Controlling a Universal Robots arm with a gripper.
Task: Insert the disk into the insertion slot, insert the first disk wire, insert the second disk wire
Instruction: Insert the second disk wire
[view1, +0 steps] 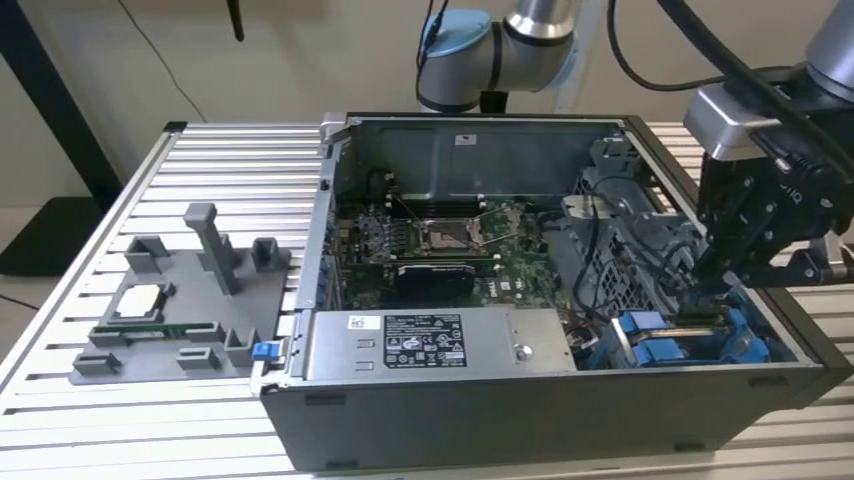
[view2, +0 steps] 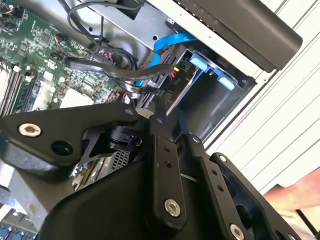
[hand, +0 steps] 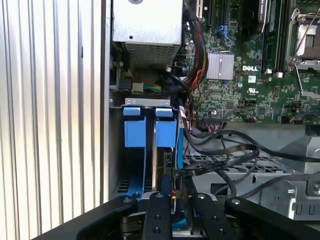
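Observation:
The disk (view1: 697, 322) stands on edge in the insertion slot (view1: 763, 345) at the case's front corner on the exterior view's right, with blue carrier parts on both sides. My gripper (view1: 710, 288) hangs right over its end. In the first wrist view the blue carrier tabs (hand: 150, 131) sit just beyond my black fingers (hand: 161, 210). The fingers are a little apart at the connector of a black disk wire (hand: 220, 150) pressed against the disk's end (view2: 176, 79). A blue flat wire (view2: 167, 44) runs to the same end.
The silver power-supply box (view1: 434, 345) lies beside the bay, and the motherboard (view1: 427, 240) is behind it. Black cable loops (view2: 95, 62) cross near the gripper. A grey fixture plate (view1: 174, 310) rests on the ribbed table. A hand (view2: 300, 192) shows at the case's outside.

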